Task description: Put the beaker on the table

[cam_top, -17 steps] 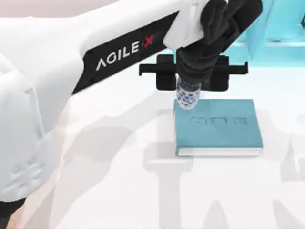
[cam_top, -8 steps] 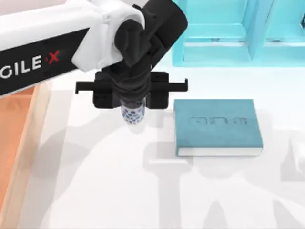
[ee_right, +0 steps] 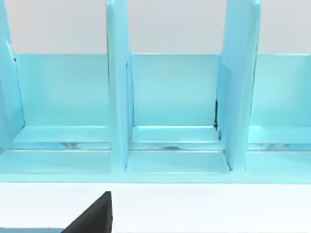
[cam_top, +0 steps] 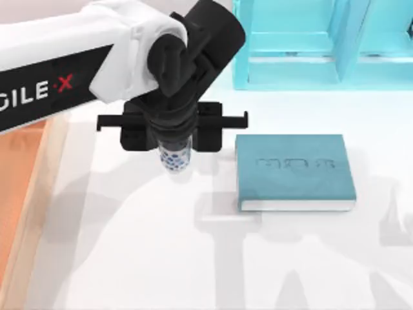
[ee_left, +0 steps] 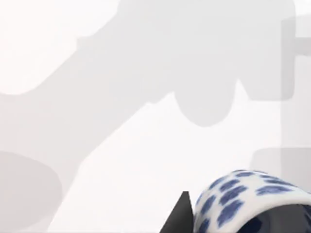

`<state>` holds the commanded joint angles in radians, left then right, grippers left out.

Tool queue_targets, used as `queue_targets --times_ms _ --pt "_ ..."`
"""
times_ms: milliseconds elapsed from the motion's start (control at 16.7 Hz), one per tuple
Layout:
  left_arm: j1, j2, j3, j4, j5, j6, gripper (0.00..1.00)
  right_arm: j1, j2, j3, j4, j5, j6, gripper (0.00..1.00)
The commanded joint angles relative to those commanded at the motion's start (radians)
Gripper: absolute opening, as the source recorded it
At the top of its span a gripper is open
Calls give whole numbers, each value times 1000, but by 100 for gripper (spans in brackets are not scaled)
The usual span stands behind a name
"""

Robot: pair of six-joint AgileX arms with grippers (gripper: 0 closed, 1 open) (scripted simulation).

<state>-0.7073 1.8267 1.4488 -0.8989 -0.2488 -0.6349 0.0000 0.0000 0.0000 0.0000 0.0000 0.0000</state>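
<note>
The beaker point(cam_top: 174, 159), a small white cup with blue speckles, hangs upright in my left gripper point(cam_top: 174, 154), which is shut on it. It is over the white table point(cam_top: 148, 245), a short way left of the teal book point(cam_top: 293, 171) and apart from it. I cannot tell whether its base touches the table. In the left wrist view the beaker's rim point(ee_left: 248, 196) sits beside one dark fingertip point(ee_left: 181, 217), with bare shadowed table beyond. A dark finger tip of my right gripper point(ee_right: 92, 217) shows in the right wrist view, facing the teal shelf.
An orange wooden tray point(cam_top: 16, 194) lies along the table's left edge. A teal shelf rack point(cam_top: 297, 51) with upright dividers stands at the back right, and the same shelf rack point(ee_right: 170, 111) appears close up in the right wrist view.
My left gripper carried the beaker leftward from over the book's back left corner to over the bare table, then a little farther left and lower.
</note>
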Motion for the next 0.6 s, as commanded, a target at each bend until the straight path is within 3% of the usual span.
queue_targets --times_ms 360,600 --pt "23 59 -89 197 9 18 0 0 0 0 0 0 0 100" --pt "31 80 -112 221 11 25 0 0 0 0 0 0 0 100"
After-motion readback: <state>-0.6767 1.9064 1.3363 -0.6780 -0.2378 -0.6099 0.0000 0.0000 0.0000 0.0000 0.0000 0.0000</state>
